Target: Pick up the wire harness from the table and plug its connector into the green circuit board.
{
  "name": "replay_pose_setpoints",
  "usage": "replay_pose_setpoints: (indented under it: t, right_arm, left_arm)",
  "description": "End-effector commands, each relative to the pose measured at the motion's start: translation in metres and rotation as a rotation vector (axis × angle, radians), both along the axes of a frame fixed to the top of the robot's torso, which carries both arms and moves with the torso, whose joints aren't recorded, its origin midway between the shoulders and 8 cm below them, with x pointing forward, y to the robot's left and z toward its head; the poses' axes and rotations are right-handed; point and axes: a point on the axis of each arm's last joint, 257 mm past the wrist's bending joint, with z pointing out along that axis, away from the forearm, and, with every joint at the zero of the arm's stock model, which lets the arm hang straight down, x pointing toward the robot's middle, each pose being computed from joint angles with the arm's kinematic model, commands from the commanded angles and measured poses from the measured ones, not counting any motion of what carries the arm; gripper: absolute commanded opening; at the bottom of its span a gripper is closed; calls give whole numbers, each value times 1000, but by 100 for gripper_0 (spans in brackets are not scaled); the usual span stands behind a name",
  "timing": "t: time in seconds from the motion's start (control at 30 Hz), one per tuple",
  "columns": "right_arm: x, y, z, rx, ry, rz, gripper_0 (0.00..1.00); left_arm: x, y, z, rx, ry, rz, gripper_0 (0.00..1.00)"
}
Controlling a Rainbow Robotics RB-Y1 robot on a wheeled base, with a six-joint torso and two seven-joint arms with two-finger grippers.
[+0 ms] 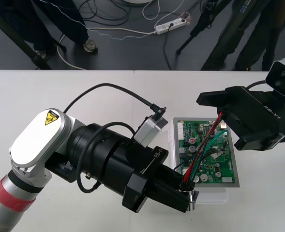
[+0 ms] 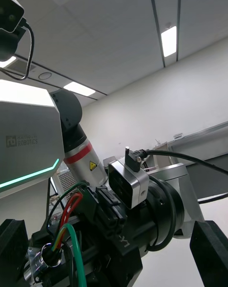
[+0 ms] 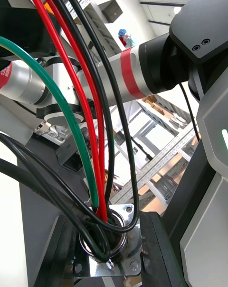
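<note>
black left gripper (image 1: 187,192) clamps harness socket (image 3: 114,264); right gripper (image 1: 217,122) gapes over green board (image 1: 211,170).

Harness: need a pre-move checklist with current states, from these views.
1. Left end effector gripping the round metal socket: ok, the flange sits between its fingers.
2. Right end effector holding the plug end: not ok, its fingers stand wide apart.
3. Plug seated in the green circuit board: cannot tell, that end of the wires is hidden under the right end effector.
4. Wire slack: ok, the wires bow loosely from the socket across the board.
5. Board on its white base: ok, lying flat.
</note>
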Motion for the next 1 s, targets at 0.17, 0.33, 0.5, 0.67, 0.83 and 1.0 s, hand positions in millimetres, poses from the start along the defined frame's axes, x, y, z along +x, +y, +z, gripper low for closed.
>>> replay_pose_setpoints:
  t: [0.17,0.33,0.5,0.67,0.83,1.0]
  right_arm:
    - [-17,5,21,5,36,96,100]
    - [-18,3,24,14,65,110,100]
    - [-18,2,26,15,80,116,100]
    - [-19,1,29,24,98,127,100]
    - [-19,0,30,22,115,133,100]
    - [-16,-1,31,25,132,131,100]
  left_arm:
    - [-7,2,-4,29,76,-5,0]
    - [-7,3,-4,29,82,-5,0]
    - [-7,4,-5,30,83,-1,0]
    - [-9,7,-7,35,87,-10,0]
    - [-10,8,-4,28,96,-15,0]
    - [-10,9,-4,27,102,-16,0]
